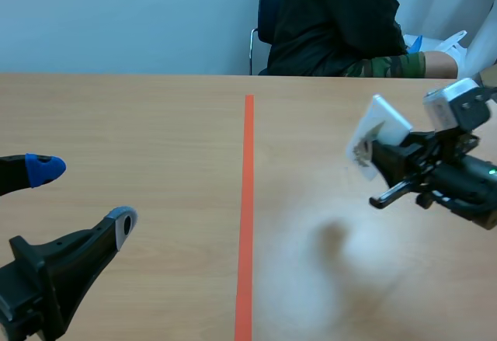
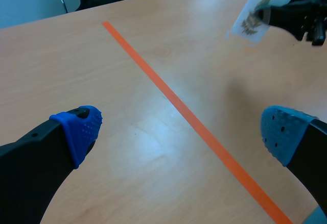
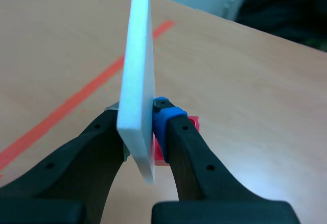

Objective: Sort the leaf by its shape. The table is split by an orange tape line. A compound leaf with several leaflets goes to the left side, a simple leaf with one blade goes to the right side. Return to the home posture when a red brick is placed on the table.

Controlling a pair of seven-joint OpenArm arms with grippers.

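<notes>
Light wooden table with an orange tape line down the middle, and a person in a dark jacket sitting across. My right gripper is clamped on a flat white card with a brownish leaf on it, up in the air over the right side. My left gripper sits low on the left, fingers spread wide.

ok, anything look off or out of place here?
Nothing spilled or damaged. Card hangs tilted off the table in the right tool, right of the tape line. A small red patch shows behind the card in the right wrist view; can't tell what it is.
</notes>
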